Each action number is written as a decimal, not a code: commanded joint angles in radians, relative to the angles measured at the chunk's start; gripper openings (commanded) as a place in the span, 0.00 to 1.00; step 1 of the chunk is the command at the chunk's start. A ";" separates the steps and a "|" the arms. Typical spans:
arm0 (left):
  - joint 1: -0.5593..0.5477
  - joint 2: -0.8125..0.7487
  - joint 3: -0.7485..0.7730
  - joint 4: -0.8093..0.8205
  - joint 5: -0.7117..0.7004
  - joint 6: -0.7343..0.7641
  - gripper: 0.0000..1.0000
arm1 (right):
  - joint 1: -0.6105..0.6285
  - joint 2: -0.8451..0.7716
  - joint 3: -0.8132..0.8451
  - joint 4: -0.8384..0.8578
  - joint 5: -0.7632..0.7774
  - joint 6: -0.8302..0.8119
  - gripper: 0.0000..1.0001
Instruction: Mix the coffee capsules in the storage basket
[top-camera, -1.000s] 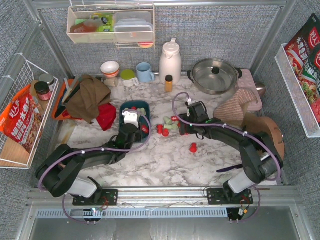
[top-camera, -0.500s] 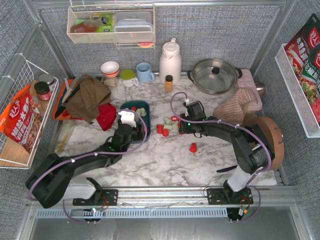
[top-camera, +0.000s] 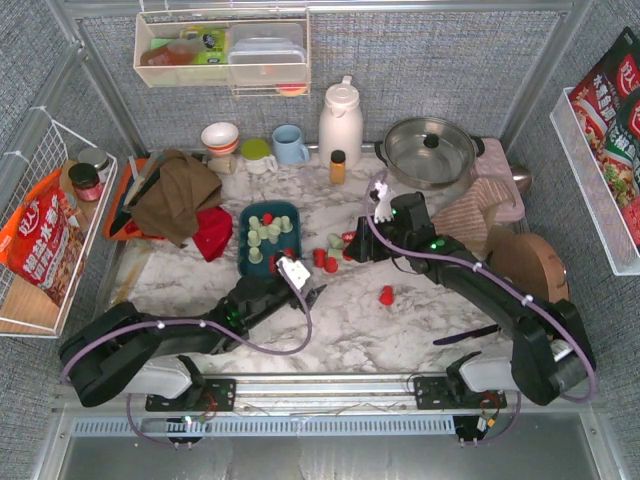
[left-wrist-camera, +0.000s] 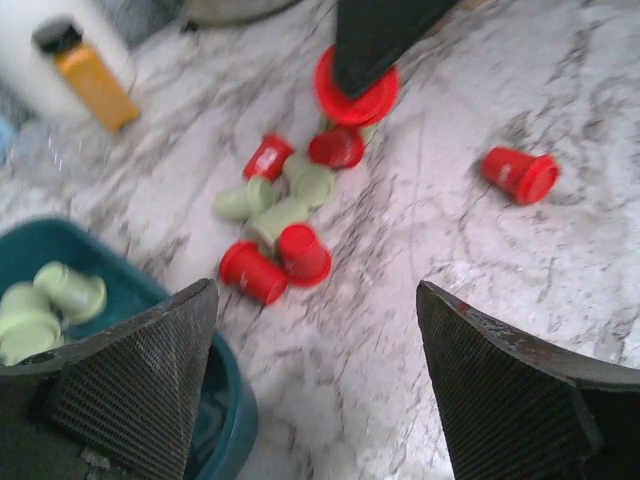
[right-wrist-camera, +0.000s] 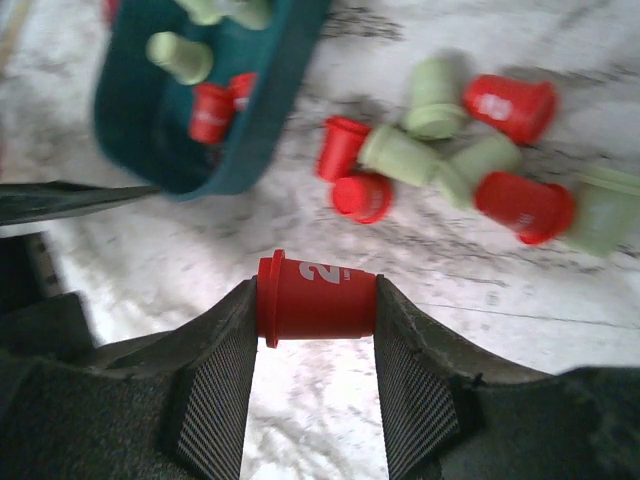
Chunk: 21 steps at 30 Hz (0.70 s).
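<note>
The surface (top-camera: 350, 322) is showing white marble with grey veining. The storage basket (top-camera: 243, 255) is showing dark teal, the coffee capsules (left-wrist-camera: 303, 254) are lying red and pale mint green, and the bottle (left-wrist-camera: 88, 75) is showing orange under a black cap

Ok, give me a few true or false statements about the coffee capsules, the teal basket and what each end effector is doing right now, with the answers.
1. The right end effector grips a bright red tapered coffee capsule. True.
2. The left end effector is shut on a green capsule. False: it is open and empty.
3. The dark teal oblong plastic storage basket holds only red capsules. False: it holds mostly pale mint green capsules, plus a few red.
4. A lone red capsule lies on the marble tabletop, apart from the loose cluster. True.
</note>
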 joint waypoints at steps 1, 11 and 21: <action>-0.030 0.048 -0.007 0.280 0.102 0.161 0.89 | 0.014 -0.070 0.014 -0.009 -0.216 0.013 0.27; -0.069 0.178 0.007 0.562 0.149 0.237 0.86 | 0.065 -0.133 0.027 -0.020 -0.324 0.018 0.27; -0.092 0.192 0.012 0.609 0.130 0.252 0.78 | 0.091 -0.097 0.042 -0.027 -0.349 0.014 0.28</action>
